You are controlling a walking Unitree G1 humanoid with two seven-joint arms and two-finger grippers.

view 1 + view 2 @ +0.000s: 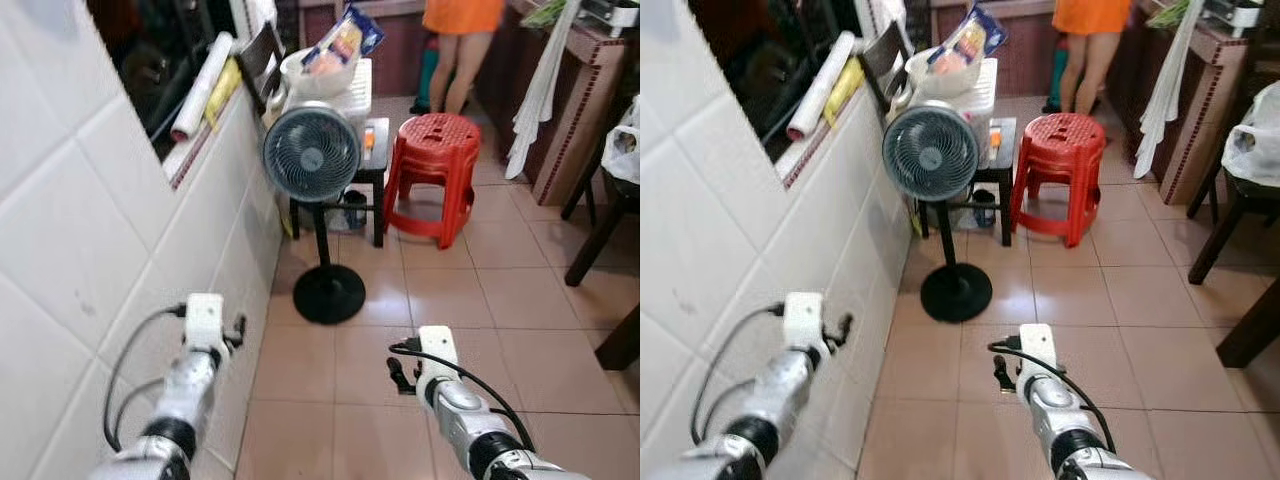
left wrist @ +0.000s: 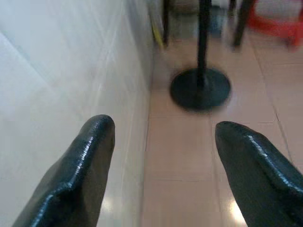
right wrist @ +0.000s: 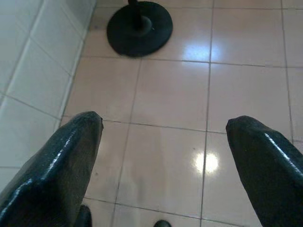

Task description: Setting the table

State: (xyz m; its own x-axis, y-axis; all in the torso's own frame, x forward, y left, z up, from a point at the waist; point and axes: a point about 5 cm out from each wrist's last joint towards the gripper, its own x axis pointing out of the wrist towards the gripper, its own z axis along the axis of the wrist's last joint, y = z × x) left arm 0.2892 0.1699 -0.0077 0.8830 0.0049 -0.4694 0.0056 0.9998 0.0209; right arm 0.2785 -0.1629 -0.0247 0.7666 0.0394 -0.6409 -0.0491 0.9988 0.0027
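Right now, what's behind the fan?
Behind the fan: a small dark table carrying a white box, with a bowl holding a snack bag on top. The fan head covers the box's front; the table's underside is mostly hidden.

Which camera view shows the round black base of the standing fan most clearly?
The right wrist view: the fan base is sharp there, seen from above on the tiled floor. The left wrist view shows it blurred; both eye views show it smaller, below the fan head.
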